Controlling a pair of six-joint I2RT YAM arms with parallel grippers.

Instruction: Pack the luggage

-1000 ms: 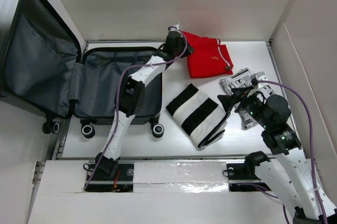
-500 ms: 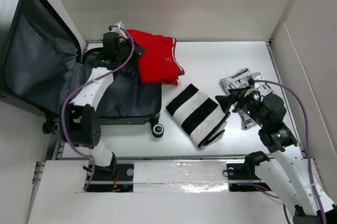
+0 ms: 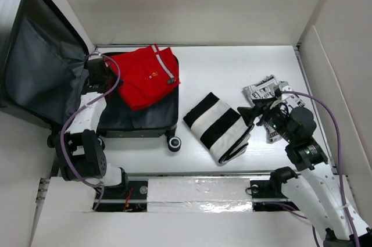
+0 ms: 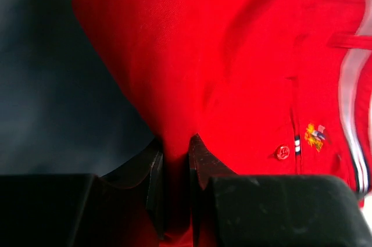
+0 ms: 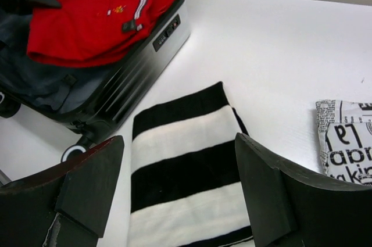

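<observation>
Over luggage (image 3: 135,118) base, 2 halves lying open: left gripper (image 4: 173,157) nearly shut, pinching fold of red shirt (image 3: 148,75). Right of luggage, well apart: right gripper (image 5: 179,160) spread wide, empty, above striped garment (image 3: 218,126). Shell likely rigid, prone to rolling; hold by lid rim.

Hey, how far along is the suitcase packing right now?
Done: the luggage lies open, lid raised. In hand: the left gripper is shut on the red garment, holding it over the open shell, not yet released. Left: the black-and-white striped garment and the newsprint-patterned bundle lie on the table outside the case; the right gripper hangs open above the striped one, gripping nothing.
</observation>
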